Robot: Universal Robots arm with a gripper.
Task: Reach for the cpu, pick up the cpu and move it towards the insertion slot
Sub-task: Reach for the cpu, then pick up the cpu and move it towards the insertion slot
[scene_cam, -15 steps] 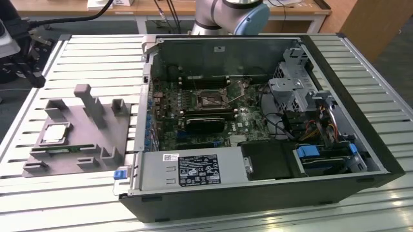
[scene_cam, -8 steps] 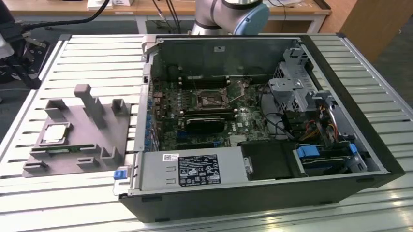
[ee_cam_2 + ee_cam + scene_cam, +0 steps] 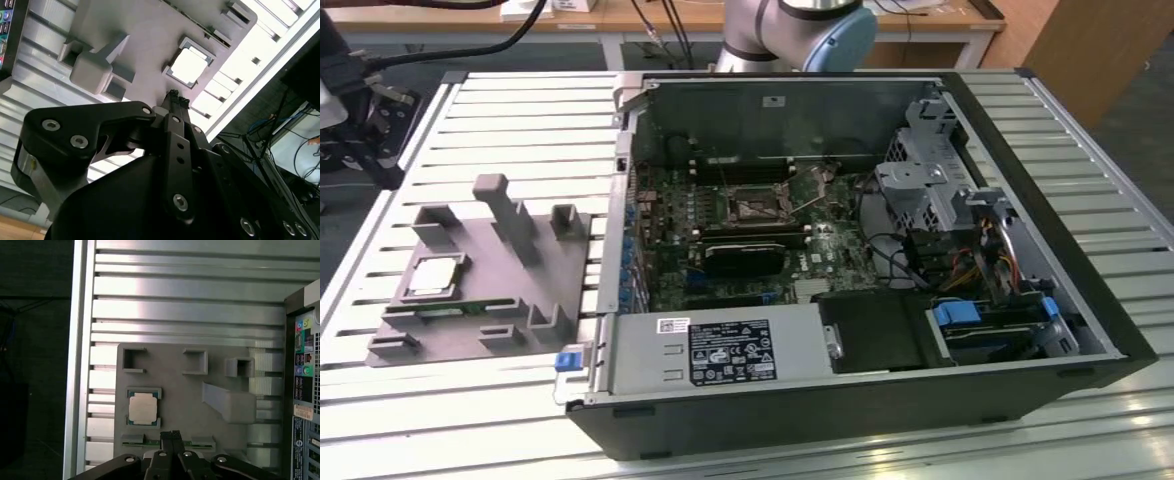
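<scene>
1. The cpu (image 3: 144, 407) lies flat with its silvery top up, seated in a square recess of the grey fixture (image 3: 175, 390). The fixture rests on the slatted table (image 3: 200, 300). The chip has not been lifted.
2. The gripper (image 3: 171, 434) has its fingers drawn together with nothing between them. In both wrist views the tips appear just beside the cpu, over the green memory strip (image 3: 131, 442) in the first and on the cpu's other side in the second, and not above the chip. No contact with the cpu is visible.
3. The insertion slot (image 3: 754, 205) sits on the board inside the open computer case (image 3: 854, 410). It is well apart from the cpu, toward the exterior view's right.
4. Progress, as I judge it: the reach is well along but not finished. Opening, grasp, lift and carry to the slot are all left to do.
5. Unclear:
   - The exact height of the tips, well above the fixture, cannot be judged.
   - The middle of the strip is hidden behind the fingers.
   - Whether the slot's frame stands open is too small to tell.
</scene>
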